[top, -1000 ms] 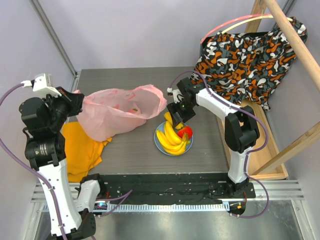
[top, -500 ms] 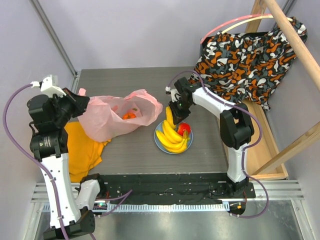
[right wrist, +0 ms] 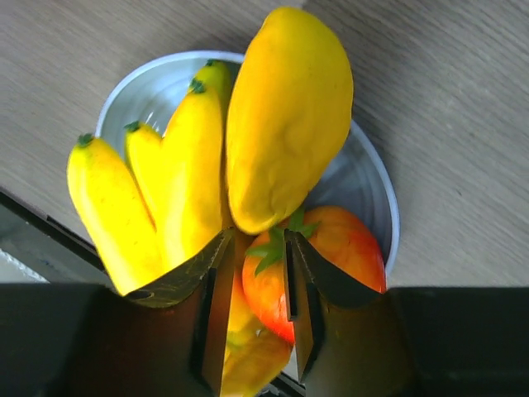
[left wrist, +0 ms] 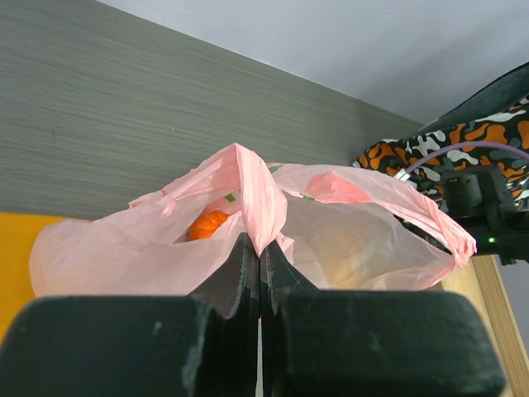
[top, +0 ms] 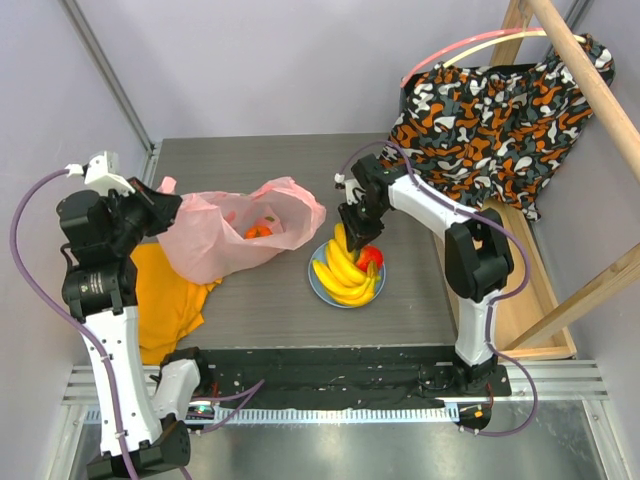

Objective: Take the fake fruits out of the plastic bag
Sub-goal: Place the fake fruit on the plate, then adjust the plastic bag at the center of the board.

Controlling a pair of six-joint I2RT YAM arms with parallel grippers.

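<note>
Grey table (top: 262,162), left gripper (left wrist: 259,250) pinching plastic bag (left wrist: 107,256), right gripper (right wrist: 258,241) empty just above fruit (right wrist: 285,116) on plate

- Plate (right wrist: 142,89): light blue.
- Banana bunch (top: 338,278) on the plate: yellow, green tips.
- Red fruit (top: 372,258) on the plate: red, green top.
- Plastic bag (top: 215,245) left of the plate: translucent pink.
- Cloth (top: 160,300) further left of the plate: orange.
- Fabric (top: 490,110) beyond the plate: orange, black and white blotches.

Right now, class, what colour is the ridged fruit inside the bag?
Ridged fruit: orange, clearest in left wrist view.
</note>
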